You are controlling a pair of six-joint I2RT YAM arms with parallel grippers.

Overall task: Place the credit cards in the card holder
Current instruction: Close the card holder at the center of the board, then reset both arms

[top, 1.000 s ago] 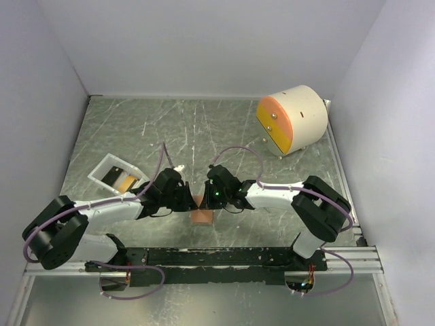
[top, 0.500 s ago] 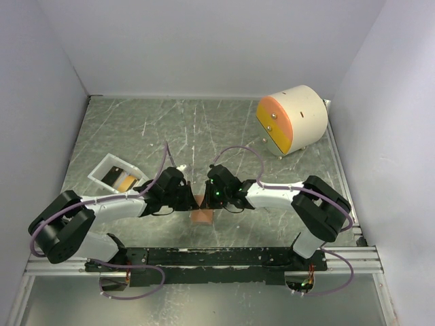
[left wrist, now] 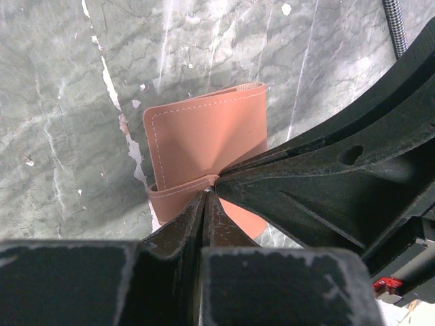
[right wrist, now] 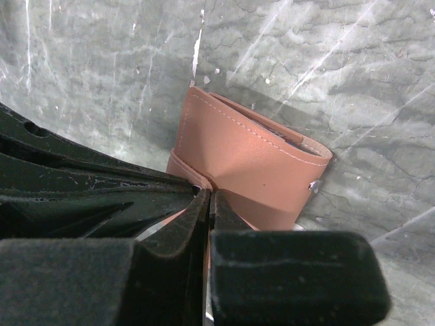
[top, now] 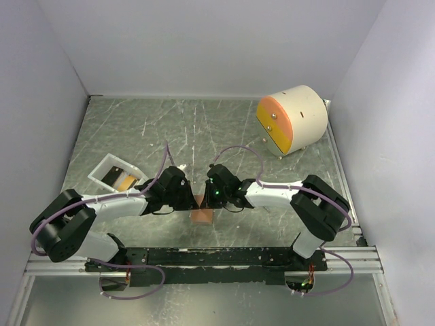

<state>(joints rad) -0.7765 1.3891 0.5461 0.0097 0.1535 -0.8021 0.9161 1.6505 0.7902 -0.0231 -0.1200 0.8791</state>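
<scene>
- The card holder [top: 202, 213], salmon-pink and leather-like, sits low over the grey marbled worktop [top: 204, 129], right between the two wrists.
- The left arm [top: 115, 204] reaches to the card holder from its left. The left jaws are pressed together on a thin layer at the strap across the middle of the card holder [left wrist: 204, 139], and the leather puckers where they bite.
- The right arm [top: 272, 193] comes in from the card holder's right. The right jaws are likewise shut at the strap across the middle of the card holder [right wrist: 245, 159], with no gap showing between them.
- A tiny metal stud [right wrist: 313, 185] sits on the card holder's folded end (the end pointing away from the right jaws).
- Whether the card holder rests on the worktop or hangs just above it cannot be told.
- The credit cards [top: 122, 179], one dark and one amber, lie in a white tray [top: 98, 167] well to the left of the card holder and a little farther back.
- A big cream cylinder [top: 302, 112] with an orange face lies far back and to the right of the card holder.
</scene>
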